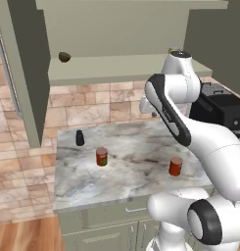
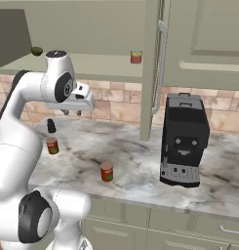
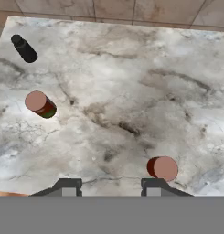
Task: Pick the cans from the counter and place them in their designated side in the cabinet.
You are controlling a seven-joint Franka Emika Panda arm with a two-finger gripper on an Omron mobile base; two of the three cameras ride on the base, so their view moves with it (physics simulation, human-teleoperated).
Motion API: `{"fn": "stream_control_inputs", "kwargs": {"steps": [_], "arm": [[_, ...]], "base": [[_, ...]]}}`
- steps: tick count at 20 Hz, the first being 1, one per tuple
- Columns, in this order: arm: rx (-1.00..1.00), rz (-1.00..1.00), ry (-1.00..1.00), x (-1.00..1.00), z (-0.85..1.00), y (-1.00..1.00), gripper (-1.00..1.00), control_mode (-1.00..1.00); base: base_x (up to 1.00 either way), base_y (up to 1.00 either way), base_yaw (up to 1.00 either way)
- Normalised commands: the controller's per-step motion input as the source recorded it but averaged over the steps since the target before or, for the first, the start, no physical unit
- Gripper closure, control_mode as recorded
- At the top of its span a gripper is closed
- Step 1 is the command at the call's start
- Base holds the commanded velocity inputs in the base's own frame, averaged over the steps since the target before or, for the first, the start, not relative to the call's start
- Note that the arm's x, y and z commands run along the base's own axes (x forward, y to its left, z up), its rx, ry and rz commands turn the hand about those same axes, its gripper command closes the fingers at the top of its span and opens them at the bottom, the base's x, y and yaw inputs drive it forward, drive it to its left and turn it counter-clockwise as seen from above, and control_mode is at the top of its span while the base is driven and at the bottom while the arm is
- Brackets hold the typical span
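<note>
Two red cylindrical cans stand upright and well apart on the grey-veined marble counter (image 1: 141, 147): the red-orange can (image 1: 176, 166) with green on its label near the front edge at right, and the green-and-white labelled can (image 1: 102, 156) farther left. One small black bottle (image 1: 80, 138) stands beyond it. The gripper (image 3: 109, 187) hangs above the counter, its two dark fingers spread apart and holding nothing. Farther back, the olive-green cabinet (image 2: 106, 66) has one flat shelf bearing one shorter red-and-yellowish can (image 2: 136, 56) and one dark roundish object (image 1: 64, 57). One boxy black coffee machine (image 2: 183, 140) stands at right.

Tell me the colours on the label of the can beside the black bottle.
The can is red with a green-and-white label, clearest in the left base view.
</note>
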Motion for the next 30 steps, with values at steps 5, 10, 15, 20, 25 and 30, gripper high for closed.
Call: {"fn": "stream_control_inputs", "kwargs": {"steps": [5, 10, 15, 20, 25, 30], "arm": [[0.00, 0.00, -0.04, -0.05, 0.00, 0.00, -1.00, -1.00], [0.00, 0.00, -0.02, -0.15, -0.18, -0.08, -1.00, -1.00], [0.00, 0.00, 0.00, -0.17, -0.26, -0.15, -1.00, -1.00], [0.00, 0.00, -0.02, -0.13, -0.24, -0.14, -1.00, -1.00], [0.00, 0.00, 0.00, -0.12, -0.25, -0.22, -1.00, -1.00], [0.00, -0.01, 0.00, -0.11, -0.26, -0.23, -1.00, -1.00]], "base": [[0.00, 0.00, 0.00], [0.00, 0.00, 0.00], [0.00, 0.00, 0.00], [0.00, 0.00, 0.00], [0.00, 0.00, 0.00], [0.00, 0.00, 0.00]]}}
